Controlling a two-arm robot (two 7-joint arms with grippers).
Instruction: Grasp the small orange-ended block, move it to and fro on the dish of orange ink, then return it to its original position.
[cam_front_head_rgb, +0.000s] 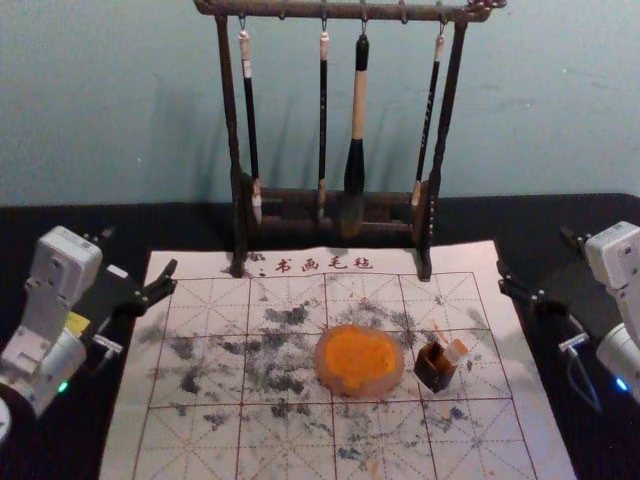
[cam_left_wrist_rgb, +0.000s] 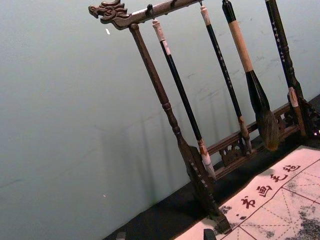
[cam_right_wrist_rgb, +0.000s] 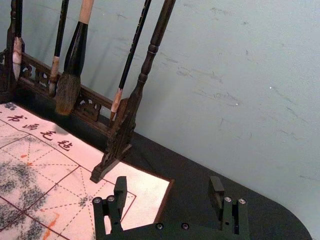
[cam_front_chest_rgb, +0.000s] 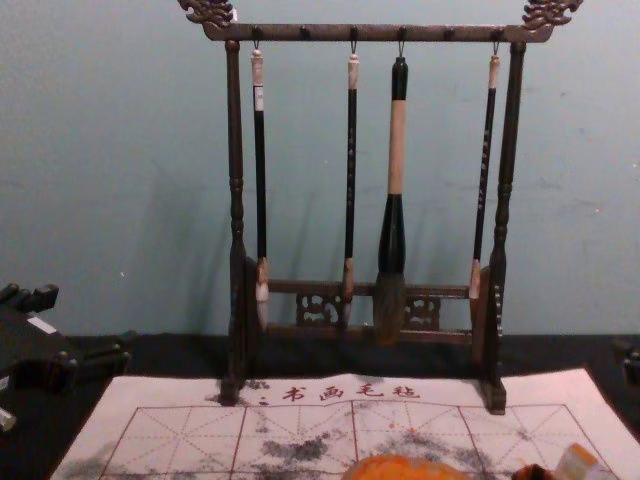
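The small pale block with an orange end (cam_front_head_rgb: 455, 351) leans in a dark brown holder (cam_front_head_rgb: 435, 368), right of the dish of orange ink (cam_front_head_rgb: 359, 361) on the mat. From the chest, the block (cam_front_chest_rgb: 577, 462) and the dish (cam_front_chest_rgb: 402, 469) stand low in view. Left of the mat's far part is my left gripper (cam_front_head_rgb: 140, 252), open and holding nothing; its tips edge into its wrist view (cam_left_wrist_rgb: 165, 234). At the mat's far right my right gripper (cam_front_head_rgb: 535, 252) is open too, beyond the block; its spread fingers hold nothing in its wrist view (cam_right_wrist_rgb: 168, 185).
A dark wooden rack (cam_front_head_rgb: 237, 200) with several hanging brushes stands across the mat's far edge, between the two grippers. The ink-stained white mat (cam_front_head_rgb: 200, 440) lies on a black table (cam_front_head_rgb: 150, 222), with a wall behind.
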